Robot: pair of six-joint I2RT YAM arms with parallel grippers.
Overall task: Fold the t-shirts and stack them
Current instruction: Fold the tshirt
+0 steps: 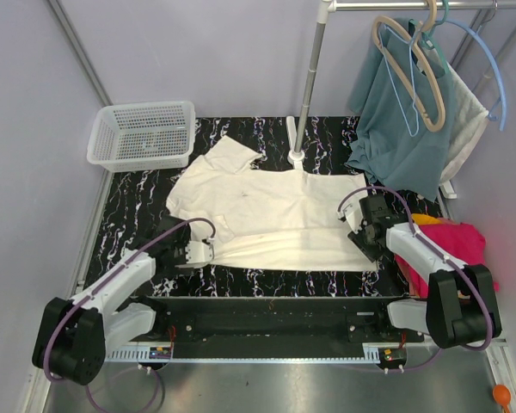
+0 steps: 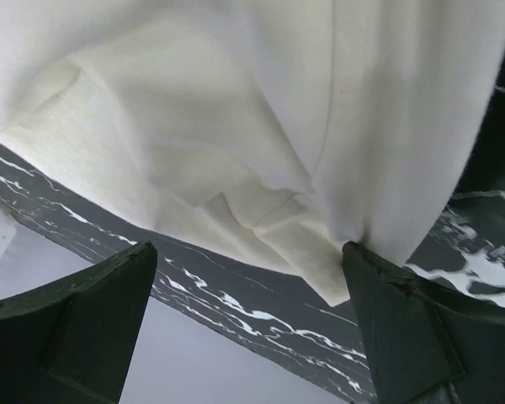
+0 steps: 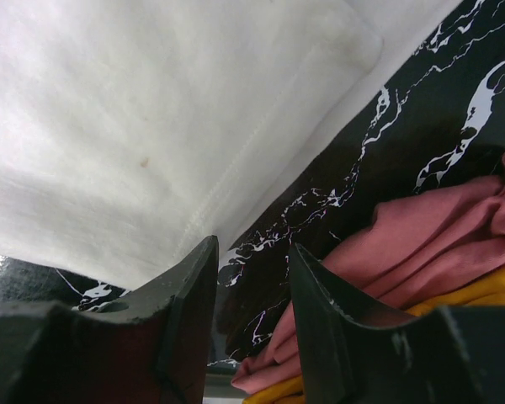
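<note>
A robotics lab cell — plain grey panel walls (image 1: 241, 52) and metal framing (image 1: 79, 52) enclose a black marbled table (image 1: 138, 198), with a clothes rack (image 1: 312, 77) far right.

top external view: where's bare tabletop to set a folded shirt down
Bare black marble table shows in a strip left of the cream t-shirt, between the white mesh plastic basket and the left gripper, and a thin strip along the shirt's near hem. The right side is crowded: hanging teal garment, pink and orange shirt pile, right gripper.
</note>
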